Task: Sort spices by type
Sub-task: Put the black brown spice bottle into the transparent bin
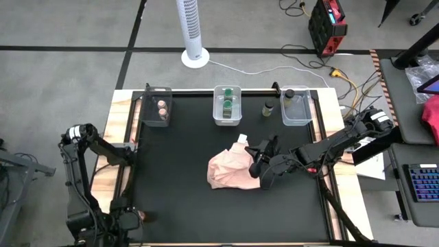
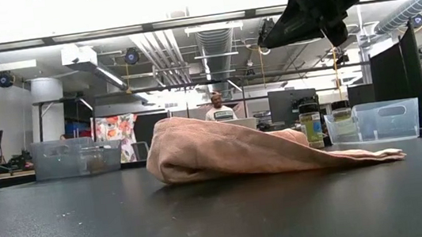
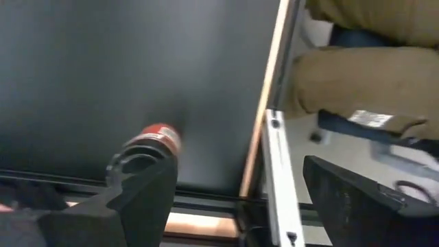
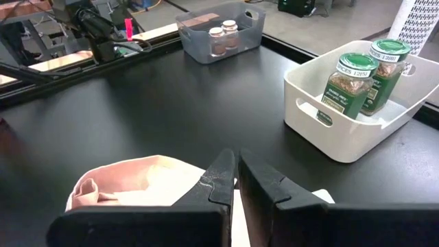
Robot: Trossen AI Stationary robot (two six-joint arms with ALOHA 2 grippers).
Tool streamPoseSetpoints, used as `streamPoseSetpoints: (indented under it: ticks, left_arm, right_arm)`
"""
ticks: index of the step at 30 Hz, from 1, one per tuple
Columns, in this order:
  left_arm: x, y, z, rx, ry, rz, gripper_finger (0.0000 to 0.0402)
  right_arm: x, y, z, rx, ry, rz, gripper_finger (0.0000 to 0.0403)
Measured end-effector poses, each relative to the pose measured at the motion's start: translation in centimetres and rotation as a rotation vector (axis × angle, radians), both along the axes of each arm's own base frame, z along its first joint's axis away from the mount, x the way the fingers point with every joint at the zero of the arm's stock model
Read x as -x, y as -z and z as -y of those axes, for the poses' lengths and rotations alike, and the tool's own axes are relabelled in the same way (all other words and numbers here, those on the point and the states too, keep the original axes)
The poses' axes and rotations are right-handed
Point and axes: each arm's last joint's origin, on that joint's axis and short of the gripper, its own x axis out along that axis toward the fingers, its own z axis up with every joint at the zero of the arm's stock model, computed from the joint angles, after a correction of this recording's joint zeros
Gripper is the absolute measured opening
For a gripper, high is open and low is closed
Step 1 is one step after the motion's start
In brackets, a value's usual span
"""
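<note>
The right gripper [image 4: 236,180] hovers with fingers nearly closed and empty above the pink cloth [image 1: 230,170], perhaps to uncover something, while one dark-lidded spice jar [image 1: 268,108] stands unsorted between two bins.

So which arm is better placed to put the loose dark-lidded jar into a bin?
The right. Its gripper hangs over the pink cloth at mid-table, fingers closed and empty, fairly near the loose jar beside the right-hand bin. The left gripper waits open at the table's near left corner.
</note>
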Motion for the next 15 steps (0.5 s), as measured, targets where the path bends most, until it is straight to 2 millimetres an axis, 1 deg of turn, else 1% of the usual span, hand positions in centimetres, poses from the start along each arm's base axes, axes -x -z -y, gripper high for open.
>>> streamPoseSetpoints:
  ticks: [2,8,15]
  left_arm:
    - [0.0,0.4,-0.1,-0.048,0.005,-0.018,0.0300]
    - [0.4,1.8,-0.1,-0.152,0.020,-0.156,0.0300]
    - [0.4,2.0,0.1,-0.162,0.047,-0.155,0.0300]
  right_arm:
    - [0.0,0.0,0.0,0.000,0.000,0.000,0.0013]
    - [0.0,0.0,0.0,0.000,0.000,0.000,0.0013]
    - [0.0,0.0,0.0,-0.001,-0.001,-0.001,0.0013]
